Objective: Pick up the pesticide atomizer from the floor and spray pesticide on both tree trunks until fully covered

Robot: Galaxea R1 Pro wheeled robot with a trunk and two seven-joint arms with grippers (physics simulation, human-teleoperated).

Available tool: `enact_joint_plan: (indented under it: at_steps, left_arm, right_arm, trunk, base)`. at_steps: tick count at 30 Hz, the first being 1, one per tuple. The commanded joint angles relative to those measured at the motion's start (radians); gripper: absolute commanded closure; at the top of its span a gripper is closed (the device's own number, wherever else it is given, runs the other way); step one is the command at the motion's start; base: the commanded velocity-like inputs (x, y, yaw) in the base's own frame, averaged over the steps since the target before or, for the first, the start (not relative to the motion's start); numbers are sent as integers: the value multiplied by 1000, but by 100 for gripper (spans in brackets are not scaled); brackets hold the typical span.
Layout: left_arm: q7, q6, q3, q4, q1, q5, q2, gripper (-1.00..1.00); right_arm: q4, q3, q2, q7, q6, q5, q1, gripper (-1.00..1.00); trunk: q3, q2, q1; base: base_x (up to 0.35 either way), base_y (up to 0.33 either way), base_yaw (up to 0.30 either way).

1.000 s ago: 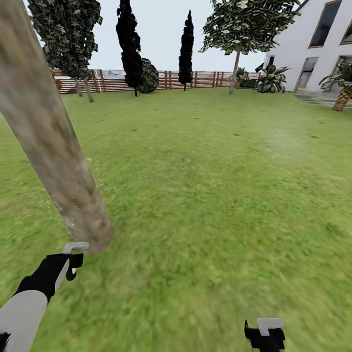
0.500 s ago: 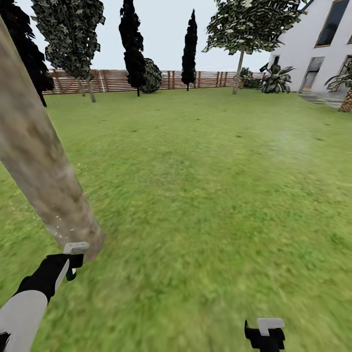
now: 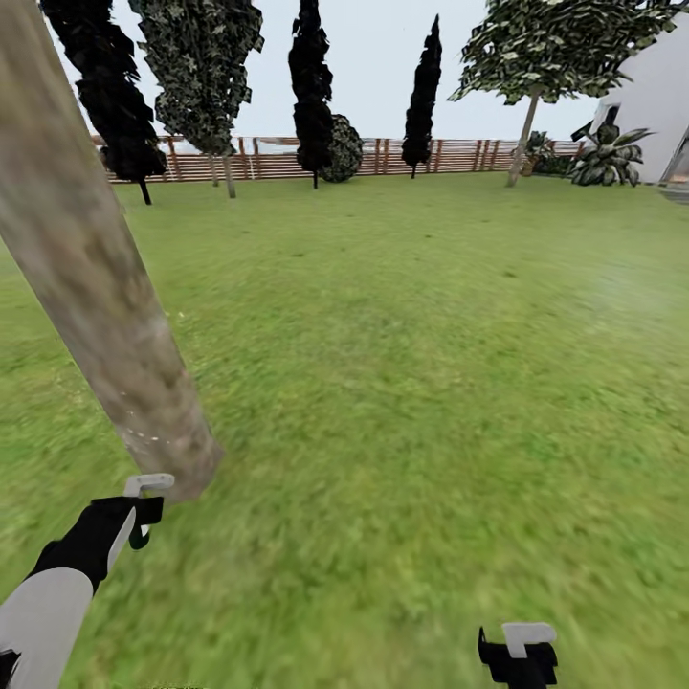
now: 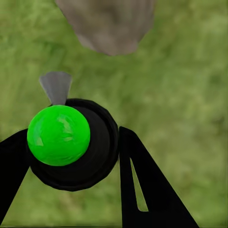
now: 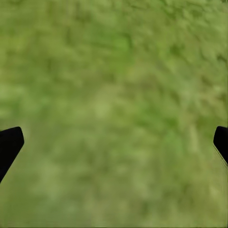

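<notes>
The left gripper [image 4: 71,152] is squeezing the small dark round pesticide atomizer [image 4: 90,147] with a green top between its black fingers [image 4: 142,185], right by the foot of the thick pale mottled tree trunk [image 3: 105,287]. The right gripper [image 3: 518,653] is hanging over the blurry green grass floor [image 3: 431,383] with its fingers spread wide. The view has turned left since before, so the white house has slid toward the right edge.

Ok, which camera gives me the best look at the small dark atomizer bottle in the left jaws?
The left wrist view: the dark round atomizer bottle with its bright green top sits close up between the left gripper jaws. The head view shows the left gripper small beside the pale mottled tree trunk, bottle barely discernible.
</notes>
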Motion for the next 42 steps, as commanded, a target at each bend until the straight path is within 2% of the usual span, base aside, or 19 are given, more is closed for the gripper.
enact_joint_plan:
  at_steps: [1,13,20,26,30,33,34,35,37,39,41,42]
  left_arm:
    - [0,0,0,0,0,0,0,100]
    - [0,0,0,2,0,0,0,100]
    - [0,3,1,3,0,-1,0,100]
    - [-8,15,1,-76,-9,-1,13,100]
    - [-15,46,-1,-96,-48,-3,15,100]
    - [-22,91,-8,-97,-130,-5,17,100]
    - [-35,101,-10,-97,-152,-6,22,100]
    - [-77,105,-11,-97,-170,-7,50,100]
    - [-154,107,-13,-97,-179,-10,85,100]
    - [-199,105,-15,-96,-176,-16,112,100]
    - [-263,100,-17,-95,-167,-17,160,100]
    - [-301,98,-18,-95,-167,-17,169,100]
  right_arm:
    - [0,0,0,0,0,0,0,-100]
    - [0,0,0,0,0,0,0,-100]
    - [-1,0,0,0,0,0,0,-100]
    - [-2,0,-4,0,0,0,0,-100]
    - [-2,0,-4,0,-1,0,0,-100]
    - [-2,0,-4,0,0,0,0,-100]
    - [-2,0,-4,0,0,0,0,-100]
    - [-2,0,-5,-1,-1,0,0,-100]
    - [-1,0,-6,-1,-1,0,0,-100]
    - [-1,0,-6,-2,-1,0,0,-100]
    - [-1,0,-6,-2,-1,0,0,-100]
    - [-1,0,-6,-2,-1,0,0,-100]
  trunk:
    - [0,0,0]
    - [0,0,0]
    - [0,0,0]
    - [0,0,0]
    - [0,0,0]
    - [0,0,0]
    - [0,0,0]
    - [0,0,0]
    - [0,0,0]
    - [0,0,0]
    - [0,0,0]
    - [0,0,0]
  base:
    - [108,-261,275]
    - [149,-261,70]
    - [99,-201,258]
    - [2,-9,277]
    - [0,0,277]
    - [0,0,167]
    - [0,0,24]
    - [0,0,8]
    - [0,0,3]
    - [0,0,0]
    - [0,0,0]
    - [0,0,0]
